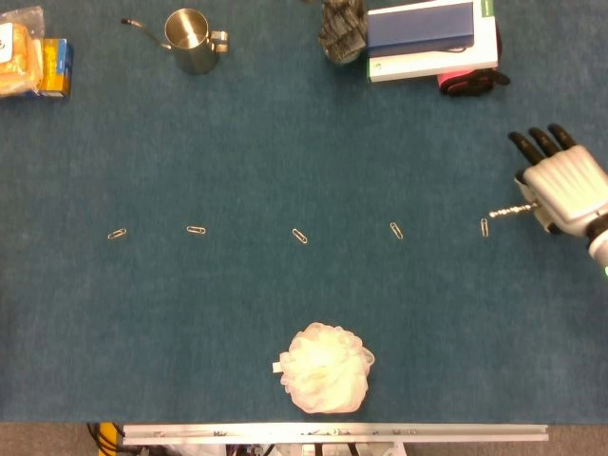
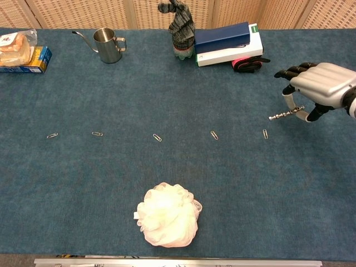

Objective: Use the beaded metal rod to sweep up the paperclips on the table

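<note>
Fingers (image 2: 289, 73) of right hand (image 1: 562, 190) clamped on beaded metal rod (image 1: 510, 211) — tip just beside nearest paperclip (image 1: 484, 227); high pass risks missing it.

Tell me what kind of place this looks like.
Probably a robot test bench, not a home: a table under blue felt, paperclips laid in an even row, and lattice screen panels behind.

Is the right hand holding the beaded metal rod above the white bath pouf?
No, the right hand holds the beaded metal rod near the table's right edge, far from the bath pouf.
</note>
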